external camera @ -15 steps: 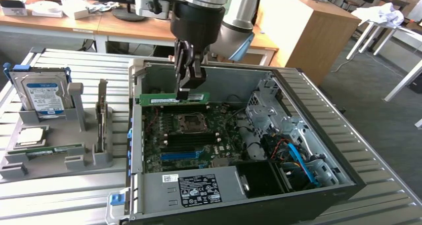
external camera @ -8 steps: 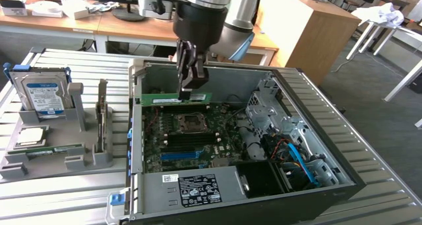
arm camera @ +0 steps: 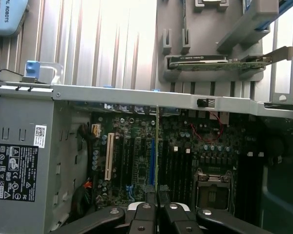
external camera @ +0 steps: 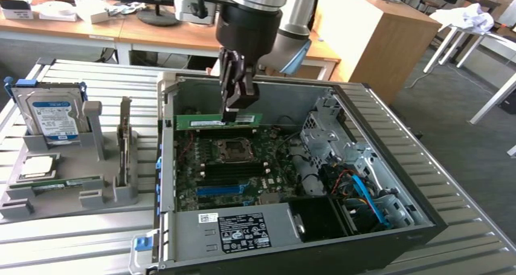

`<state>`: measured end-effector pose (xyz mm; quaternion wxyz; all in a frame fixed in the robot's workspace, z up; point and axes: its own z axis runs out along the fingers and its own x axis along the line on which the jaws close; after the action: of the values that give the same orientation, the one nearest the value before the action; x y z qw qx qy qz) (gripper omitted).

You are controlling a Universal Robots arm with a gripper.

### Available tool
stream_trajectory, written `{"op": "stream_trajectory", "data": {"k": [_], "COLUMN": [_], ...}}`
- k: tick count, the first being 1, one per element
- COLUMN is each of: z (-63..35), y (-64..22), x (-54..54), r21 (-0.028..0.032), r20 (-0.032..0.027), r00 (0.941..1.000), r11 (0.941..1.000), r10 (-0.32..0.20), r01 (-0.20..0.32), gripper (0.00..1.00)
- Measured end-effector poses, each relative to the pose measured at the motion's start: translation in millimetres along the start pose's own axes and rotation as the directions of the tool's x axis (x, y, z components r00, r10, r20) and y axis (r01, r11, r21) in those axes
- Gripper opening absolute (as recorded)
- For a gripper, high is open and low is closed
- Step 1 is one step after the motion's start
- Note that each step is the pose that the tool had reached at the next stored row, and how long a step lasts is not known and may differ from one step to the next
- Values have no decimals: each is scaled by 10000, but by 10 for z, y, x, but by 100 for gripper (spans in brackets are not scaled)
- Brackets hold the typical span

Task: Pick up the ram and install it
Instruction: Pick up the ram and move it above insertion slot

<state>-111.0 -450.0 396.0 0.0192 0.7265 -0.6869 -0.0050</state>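
- PC case (external camera: 419, 220), side open, lies flat under the gripper (external camera: 231, 113). Inside: mobo (external camera: 229, 172), CPU socket (external camera: 235, 147) just below the fingertips, grey PSU (external camera: 234, 226) at the far end from the gripper, blue cables (external camera: 363, 193) off toward the exterior view's right.
- Grey holder (external camera: 96, 196) sits outside the case, well apart from the gripper on the exterior view's left. It has a hard drive (external camera: 52, 115) upright, a tall card (external camera: 125, 142) upright, a CPU chip (external camera: 38, 165) flat and a green stick (external camera: 69, 183) on its edge.
- Writing: "AL ROBOTS" on the blue arm cover (arm camera: 7, 14). PSU label (arm camera: 14, 171) is black w/ white marks, too small to read. Drive label is white-blue, text unreadable.
- Ram (external camera: 208, 122): long thin green stick w/ dark chips and a white sticker, long side level, inside the case over the slots beside the socket. Can't tell if it touches them.
- Gripper fingers are pinched on the ram's top edge; wrist view has the ram (arm camera: 157, 146) edge-on between them.
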Motion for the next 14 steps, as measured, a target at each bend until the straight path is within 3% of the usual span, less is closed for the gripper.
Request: {"op": "stream_trajectory", "data": {"k": [14], "z": [-1], "y": [-74], "x": [4], "r21": [0], "r20": [1], "r00": [10000], "r11": [10000], "r10": [0], "r01": [0], "gripper": [13]}}
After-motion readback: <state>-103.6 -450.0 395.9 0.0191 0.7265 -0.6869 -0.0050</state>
